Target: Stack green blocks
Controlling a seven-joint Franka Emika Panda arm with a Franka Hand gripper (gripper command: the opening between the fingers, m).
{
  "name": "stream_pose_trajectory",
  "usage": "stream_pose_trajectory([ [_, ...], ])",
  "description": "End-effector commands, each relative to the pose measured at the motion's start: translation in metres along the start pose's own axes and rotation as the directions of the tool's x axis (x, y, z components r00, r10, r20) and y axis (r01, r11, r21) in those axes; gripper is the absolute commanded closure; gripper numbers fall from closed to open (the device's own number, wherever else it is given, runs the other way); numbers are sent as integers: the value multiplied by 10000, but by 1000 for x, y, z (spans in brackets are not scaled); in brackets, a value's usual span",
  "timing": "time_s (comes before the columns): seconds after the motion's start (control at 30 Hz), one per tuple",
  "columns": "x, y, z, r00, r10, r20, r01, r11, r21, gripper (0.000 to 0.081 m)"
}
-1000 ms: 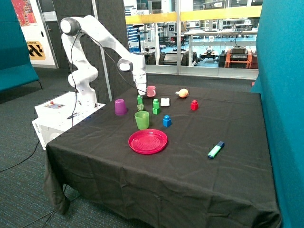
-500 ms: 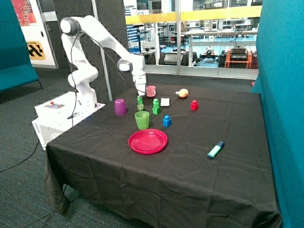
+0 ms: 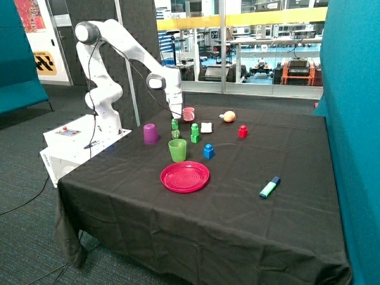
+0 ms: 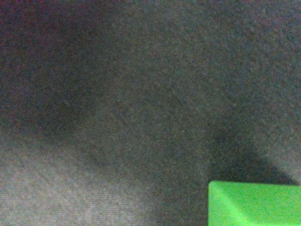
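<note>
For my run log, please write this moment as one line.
task: stack green blocks | claw: at single green block beside pink cup | green pair: already stacked | third block: not yet added

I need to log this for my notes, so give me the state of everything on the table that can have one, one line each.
Gripper: low over the single green block, fingers not visible.
Single green block: upright on the cloth beside the pink cup, not stacked.
Green stack: two blocks, one on the other, upright.
Green cup: upright, mouth up.
Purple cup: upside down.
Pink cup: upright.
Red plate: flat, nothing on it.
Marker: lying flat, capped.
</note>
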State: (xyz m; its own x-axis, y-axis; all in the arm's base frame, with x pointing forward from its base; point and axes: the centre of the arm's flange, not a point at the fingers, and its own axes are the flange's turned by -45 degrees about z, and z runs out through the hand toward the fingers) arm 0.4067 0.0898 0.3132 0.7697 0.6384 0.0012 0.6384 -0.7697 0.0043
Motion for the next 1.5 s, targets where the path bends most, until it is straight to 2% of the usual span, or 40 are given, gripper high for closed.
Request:
stream_pose_trajectory([
  [0.0, 7, 3, -13, 10000, 66, 12, -66, 10000, 43, 808],
  [0.67, 19, 22, -40, 9993, 382, 14, -382, 9993, 43, 808],
  [0.93, 34, 29, -61, 9991, 433, 14, -433, 9991, 42, 808],
  [1.03, 38, 33, -66, 9988, 482, 14, -482, 9988, 42, 771],
  [1.13, 44, 38, -73, 9985, 551, 14, -551, 9985, 42, 803],
  [1.47, 55, 51, -86, 9970, 777, 15, -778, 9970, 42, 808],
])
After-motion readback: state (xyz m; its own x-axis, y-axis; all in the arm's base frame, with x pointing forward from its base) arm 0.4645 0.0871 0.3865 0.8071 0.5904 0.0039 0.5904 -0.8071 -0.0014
